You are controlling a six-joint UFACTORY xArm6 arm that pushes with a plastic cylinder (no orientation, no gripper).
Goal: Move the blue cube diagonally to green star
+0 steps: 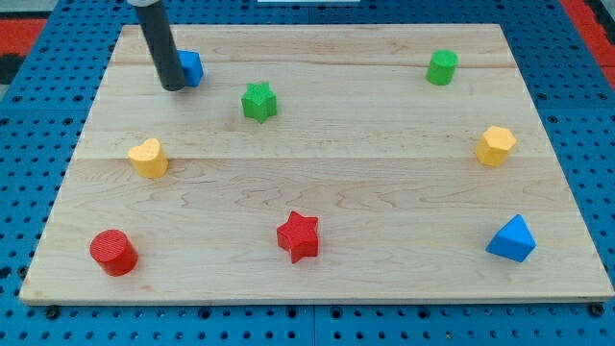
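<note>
My tip rests on the surface near its top-left corner, touching the left side of the blue cube; there are no jaws here, only a plain dark rod, so nothing spreads or pinches. The green star lies near the cube, toward the view's lower right of it. The surface is a pale wooden board with visible grain and plank seams, lying on a blue pegboard dotted with holes. Near the left edge sits a yellow heart-like block; a red cylinder stands by the bottom-left corner. A red star lies near the bottom edge. A blue wedge-like block sits by the bottom-right corner, a yellow block by the right edge, and a green block near the top-right corner. All blocks look smooth, matte plastic. No writing is readable.
</note>
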